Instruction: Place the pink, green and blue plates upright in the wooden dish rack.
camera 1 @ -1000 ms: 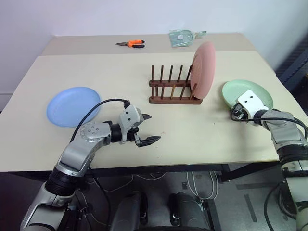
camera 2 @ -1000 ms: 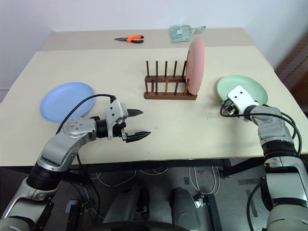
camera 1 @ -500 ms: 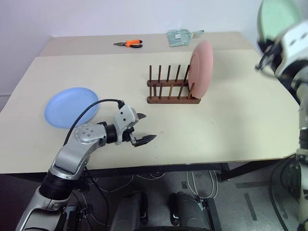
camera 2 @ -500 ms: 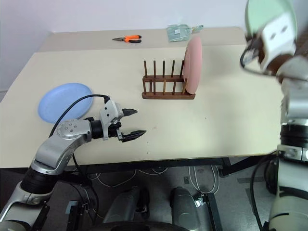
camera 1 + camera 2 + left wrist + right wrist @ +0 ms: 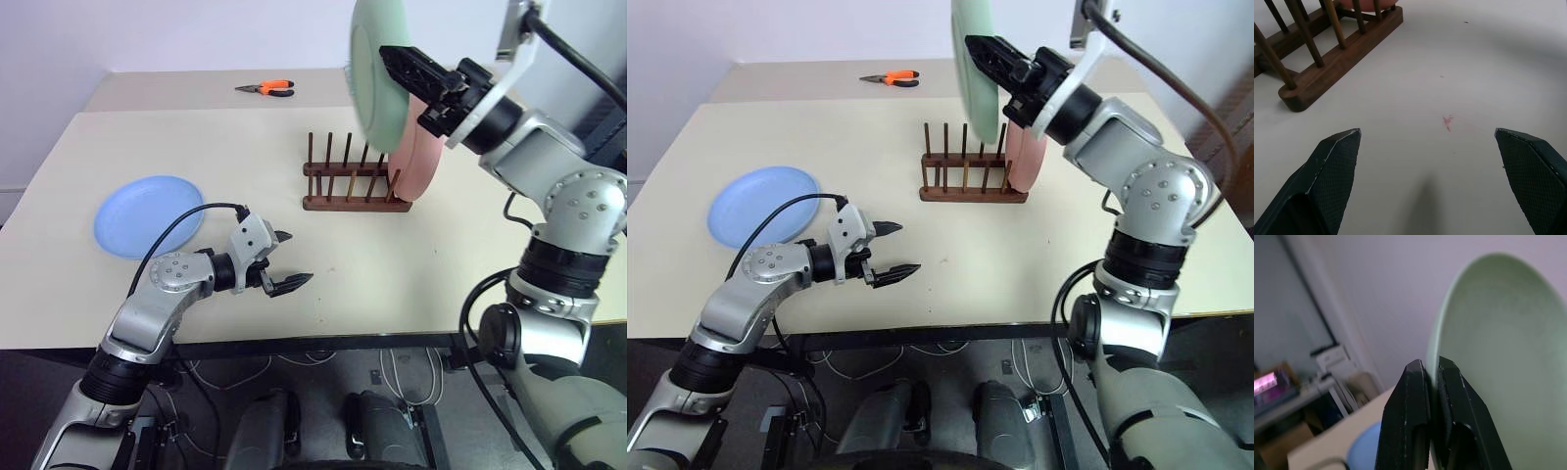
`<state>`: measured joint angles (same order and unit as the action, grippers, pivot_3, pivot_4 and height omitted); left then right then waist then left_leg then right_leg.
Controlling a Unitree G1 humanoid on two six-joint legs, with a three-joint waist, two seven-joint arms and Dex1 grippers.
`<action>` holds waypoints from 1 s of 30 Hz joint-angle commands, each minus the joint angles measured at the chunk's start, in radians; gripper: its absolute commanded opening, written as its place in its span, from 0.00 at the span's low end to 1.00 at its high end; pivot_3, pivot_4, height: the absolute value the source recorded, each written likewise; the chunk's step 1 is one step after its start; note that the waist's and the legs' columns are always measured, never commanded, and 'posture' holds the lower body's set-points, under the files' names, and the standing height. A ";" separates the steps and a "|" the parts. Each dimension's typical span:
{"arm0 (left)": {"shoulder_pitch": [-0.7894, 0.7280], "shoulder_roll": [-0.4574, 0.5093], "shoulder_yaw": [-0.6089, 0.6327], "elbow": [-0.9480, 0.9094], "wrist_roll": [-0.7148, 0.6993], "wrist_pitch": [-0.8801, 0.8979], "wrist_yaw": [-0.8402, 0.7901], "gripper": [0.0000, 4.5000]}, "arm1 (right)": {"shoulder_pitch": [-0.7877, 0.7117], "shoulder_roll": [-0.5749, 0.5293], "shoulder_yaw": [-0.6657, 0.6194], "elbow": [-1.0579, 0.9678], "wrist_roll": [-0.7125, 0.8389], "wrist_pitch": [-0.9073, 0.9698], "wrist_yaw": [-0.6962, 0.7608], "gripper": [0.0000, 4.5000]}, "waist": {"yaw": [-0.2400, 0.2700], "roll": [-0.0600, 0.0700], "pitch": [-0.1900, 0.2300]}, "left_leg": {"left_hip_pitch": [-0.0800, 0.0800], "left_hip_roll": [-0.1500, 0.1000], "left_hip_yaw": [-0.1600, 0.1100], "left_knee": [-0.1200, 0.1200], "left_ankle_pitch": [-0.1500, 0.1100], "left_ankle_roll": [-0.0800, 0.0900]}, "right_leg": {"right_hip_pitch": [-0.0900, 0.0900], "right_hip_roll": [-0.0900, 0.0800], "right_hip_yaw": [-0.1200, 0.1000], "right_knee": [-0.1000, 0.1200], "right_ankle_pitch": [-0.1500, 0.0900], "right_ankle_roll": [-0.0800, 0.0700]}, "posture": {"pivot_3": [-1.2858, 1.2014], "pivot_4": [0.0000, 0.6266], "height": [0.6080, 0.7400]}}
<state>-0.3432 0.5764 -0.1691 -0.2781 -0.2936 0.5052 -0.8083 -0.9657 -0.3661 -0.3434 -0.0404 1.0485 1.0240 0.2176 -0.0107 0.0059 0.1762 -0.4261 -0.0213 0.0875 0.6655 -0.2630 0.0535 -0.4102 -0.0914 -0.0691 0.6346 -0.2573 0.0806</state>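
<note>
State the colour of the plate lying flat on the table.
Light blue plate, clearest in the left eye view.

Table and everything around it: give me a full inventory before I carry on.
pink plate: 1, salmon pink, upright at the rack's right end
green plate: 1, pale green, on edge in the air above the rack
blue plate: 1, light blue, flat on the table's left
wooden dish rack: 1, dark brown, table centre
pliers: 1, orange-handled, far table
clear bag: 1, greenish, far table, partly hidden
table: 1, beige
left tool: open, empty, low over the table
right tool: shut on the green plate's rim
</note>
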 commanded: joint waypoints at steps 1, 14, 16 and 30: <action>0.006 0.003 0.028 -0.044 -0.005 -0.009 0.008 1.00 | -0.030 -0.004 -0.021 0.010 0.017 -0.006 -0.016 0.02 | -0.003 0.000 0.000 | 0.000 0.000 0.000 0.000 0.000 0.000 | 0.000 0.000 0.000 0.000 0.000 0.000 | 0.52 0.24 1.00; 0.007 0.001 0.021 -0.039 -0.002 -0.015 0.013 1.00 | -0.075 0.041 -0.059 0.167 0.024 -0.043 -0.058 0.02 | -0.008 0.000 0.000 | 0.000 0.000 0.001 -0.001 0.000 0.001 | -0.001 0.000 0.000 0.001 0.000 0.000 | 0.52 0.24 1.00; 0.008 0.001 0.021 -0.039 -0.002 -0.016 0.013 1.00 | -0.092 0.038 -0.063 0.167 0.032 -0.049 -0.061 0.02 | -0.008 0.000 0.000 | 0.000 0.000 0.001 -0.001 0.000 0.001 | -0.001 0.000 0.000 0.001 0.000 0.000 | 0.52 0.24 1.00; 0.019 0.005 0.023 -0.042 -0.004 -0.017 0.008 1.00 | -0.075 0.089 -0.058 0.260 -0.011 -0.087 -0.089 0.02 | -0.007 0.000 0.000 | 0.000 0.000 0.001 -0.001 0.000 0.001 | -0.001 0.000 0.000 0.001 0.000 0.000 | 0.52 0.24 1.00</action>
<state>-0.3241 0.5774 -0.1685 -0.2858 -0.2933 0.5002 -0.7997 -1.0321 -0.2759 -0.3884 0.2110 1.0524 0.9711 0.1223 -0.0181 0.0062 0.1764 -0.4264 -0.0215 0.0886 0.6647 -0.2631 0.0542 -0.4111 -0.0914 -0.0689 0.6351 -0.2573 0.0808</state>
